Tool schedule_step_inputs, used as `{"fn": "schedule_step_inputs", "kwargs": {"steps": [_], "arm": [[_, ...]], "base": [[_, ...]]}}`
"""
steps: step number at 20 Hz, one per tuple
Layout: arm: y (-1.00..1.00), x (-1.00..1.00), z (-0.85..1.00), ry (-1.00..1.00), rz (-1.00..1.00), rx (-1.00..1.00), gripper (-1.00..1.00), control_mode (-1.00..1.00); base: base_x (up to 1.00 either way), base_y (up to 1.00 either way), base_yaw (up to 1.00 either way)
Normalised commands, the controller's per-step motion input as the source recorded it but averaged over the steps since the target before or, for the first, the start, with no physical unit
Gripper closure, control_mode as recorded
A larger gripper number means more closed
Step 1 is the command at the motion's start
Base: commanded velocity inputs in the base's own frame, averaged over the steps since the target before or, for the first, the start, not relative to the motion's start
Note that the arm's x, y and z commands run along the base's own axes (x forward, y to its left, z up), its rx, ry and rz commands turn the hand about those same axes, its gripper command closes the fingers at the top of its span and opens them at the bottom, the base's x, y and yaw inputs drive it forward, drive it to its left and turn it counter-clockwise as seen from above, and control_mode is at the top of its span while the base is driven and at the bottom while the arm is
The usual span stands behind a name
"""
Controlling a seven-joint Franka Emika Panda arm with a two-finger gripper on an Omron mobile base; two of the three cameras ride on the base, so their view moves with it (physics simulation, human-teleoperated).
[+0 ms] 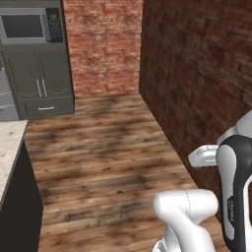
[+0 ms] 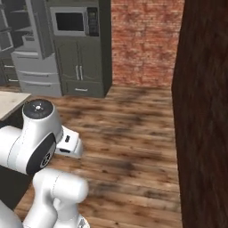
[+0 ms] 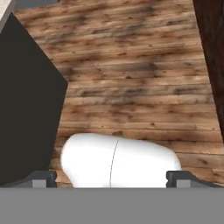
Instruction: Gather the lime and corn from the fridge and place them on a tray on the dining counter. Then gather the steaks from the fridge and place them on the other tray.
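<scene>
- Gripper [image 3: 111, 179] jaws stand wide apart with nothing between them; the two dark fingertips [image 3: 43, 178] sit at opposite sides of the hand view's bottom, pointing down over the plank floor [image 3: 131, 74].
- Fridge [image 2: 31, 53], grey steel with bottom drawers, stands far off at the upper left of the right base view, its door swung open on the shelves.
- Dining counter [image 1: 9, 147] shows its beige speckled top and dark base at the left edge of the left base view, near the robot.
- Microwave [image 2: 73, 21] sits built into dark cabinets [image 2: 80, 71] just beside the fridge.
- Brick wall [image 1: 103, 47] closes the far end; a darker brick wall [image 1: 197, 74] runs along the right.
</scene>
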Motion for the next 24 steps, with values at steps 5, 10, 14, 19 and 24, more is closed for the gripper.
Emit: {"fn": "schedule_step_inputs", "kwargs": {"steps": [5, 10, 14, 19, 24], "arm": [[0.0, 0.0, 0.0, 0.0, 0.0, 0.0, -1.0, 1.0], [0.0, 0.0, 0.0, 0.0, 0.0, 0.0, -1.0, 1.0], [0.0, 0.0, 0.0, 0.0, 0.0, 0.0, -1.0, 1.0], [0.0, 0.0, 0.0, 0.0, 0.0, 0.0, -1.0, 1.0], [0.0, 0.0, 0.0, 0.0, 0.0, 0.0, -1.0, 1.0]], "base": [[1.0, -0.28, 0.35], [1.0, -0.26, 0.37], [1.0, -0.26, 0.38], [1.0, -0.26, 0.38], [1.0, -0.28, 0.39]]}}
